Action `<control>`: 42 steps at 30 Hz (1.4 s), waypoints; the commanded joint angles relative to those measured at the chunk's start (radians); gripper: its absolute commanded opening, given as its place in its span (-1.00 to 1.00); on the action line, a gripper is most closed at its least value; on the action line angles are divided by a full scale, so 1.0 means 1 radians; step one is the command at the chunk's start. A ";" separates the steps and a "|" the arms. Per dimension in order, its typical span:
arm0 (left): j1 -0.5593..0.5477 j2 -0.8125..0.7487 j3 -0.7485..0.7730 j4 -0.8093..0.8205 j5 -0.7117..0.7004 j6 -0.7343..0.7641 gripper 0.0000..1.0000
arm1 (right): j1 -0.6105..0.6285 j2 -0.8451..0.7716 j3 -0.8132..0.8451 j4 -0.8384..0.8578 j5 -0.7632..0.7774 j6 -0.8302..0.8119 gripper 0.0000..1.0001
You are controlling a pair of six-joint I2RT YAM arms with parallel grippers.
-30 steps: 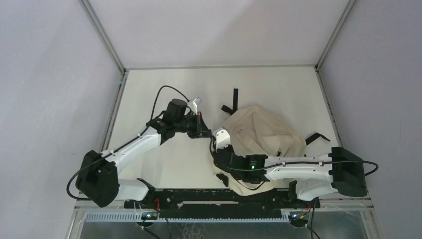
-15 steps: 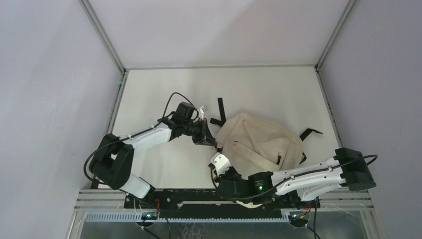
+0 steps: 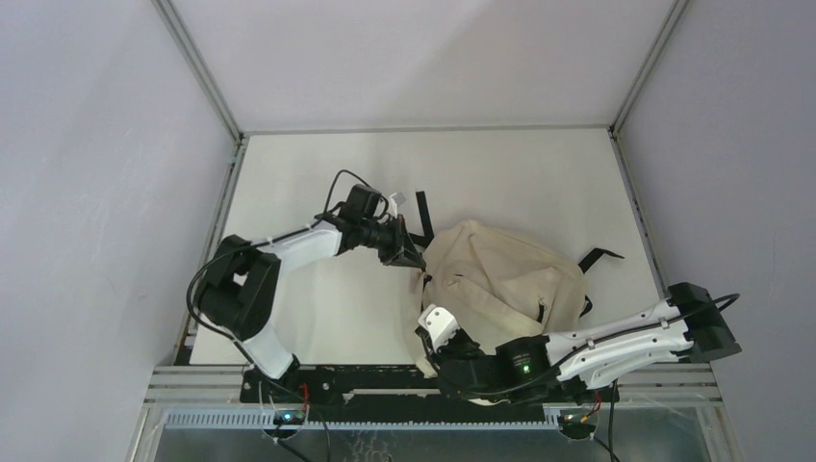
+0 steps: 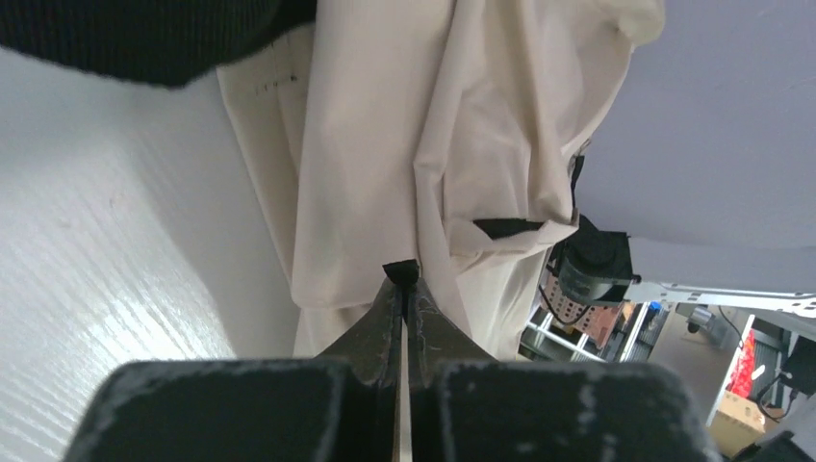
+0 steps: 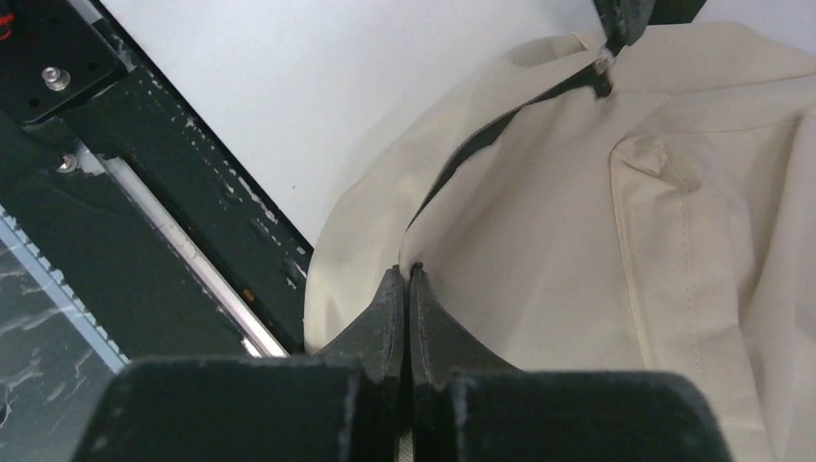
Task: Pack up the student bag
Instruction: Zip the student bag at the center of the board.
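The student bag (image 3: 505,274), cream fabric with black straps, lies crumpled right of centre near the table's front edge. My left gripper (image 3: 412,258) is at the bag's far-left corner, shut on a small black zipper tab (image 4: 401,271); the bag's fabric (image 4: 375,144) fills the middle of its view. My right gripper (image 3: 432,334) is at the bag's near-left edge, shut on a fold of the bag's fabric (image 5: 539,221) at the end of a black zipper line (image 5: 500,130). The left gripper's tip and the metal zipper pull (image 5: 604,60) show at the top of the right wrist view.
One black strap (image 3: 422,205) trails behind the left gripper, another strap (image 3: 599,256) sticks out at the bag's right. The black mounting rail (image 3: 366,377) runs along the near edge, right under the bag's front; it shows in the right wrist view (image 5: 144,221). Grey walls enclose the table.
The right gripper has pulled the bag's near edge toward the front rail and the right arm has stretched low. The left gripper has shifted slightly right with the tab; the bag has slid nearer.
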 commanded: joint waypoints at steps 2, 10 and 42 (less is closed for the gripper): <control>0.066 0.058 0.121 0.129 -0.132 -0.001 -1.00 | 0.076 -0.063 0.041 -0.028 -0.109 0.016 -1.00; 0.108 0.098 0.201 0.119 -0.137 -0.008 -1.00 | 0.078 -0.052 0.080 -0.017 -0.132 -0.060 -1.00; -0.147 -0.495 0.108 -0.350 -0.530 0.172 0.40 | -0.893 -0.551 -0.106 -0.206 -0.184 0.333 0.81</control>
